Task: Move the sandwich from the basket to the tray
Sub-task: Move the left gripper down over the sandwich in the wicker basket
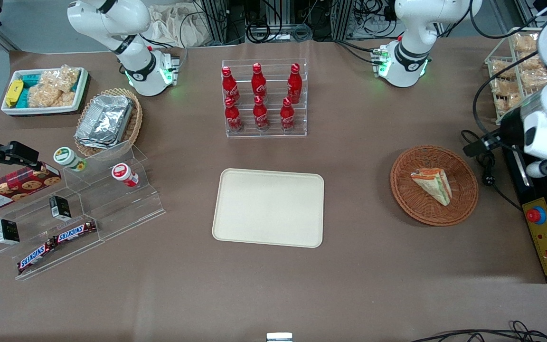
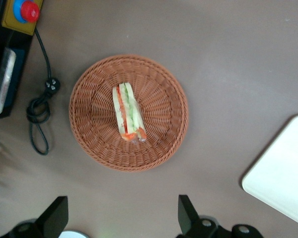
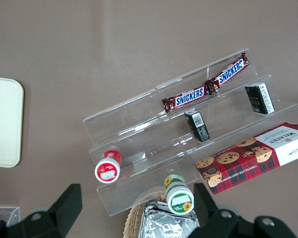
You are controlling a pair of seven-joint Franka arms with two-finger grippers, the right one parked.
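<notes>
Left wrist view is showing the gripper (image 2: 123, 218) hanging high over the basket (image 2: 89, 144), fingers (image 2: 54, 215) spread wide, holding nothing. The sandwich (image 2: 128, 112) is lying at the basket's centre, near the tabletop's working-arm edge, well apart from the tray (image 1: 268, 207).

The table (image 1: 359, 180) wears a matt brown covering, smooth and cloth-like. On it the basket (image 1: 463, 190) is reddish-brown woven wicker, ribbed and rough, with the sandwich (image 1: 432, 185) in clear glossy wrap lying inside. The tray (image 1: 268, 237) looks like smooth matt cream plastic. High above the basket, the pincer (image 2: 123, 218) has matt black fingers (image 2: 187, 213), spread wide, that look like plastic. Toward the table's edge farthest from the front camera, shiny red bottles (image 1: 259, 95) stand in a clear glossy acrylic rack (image 1: 302, 130).
</notes>
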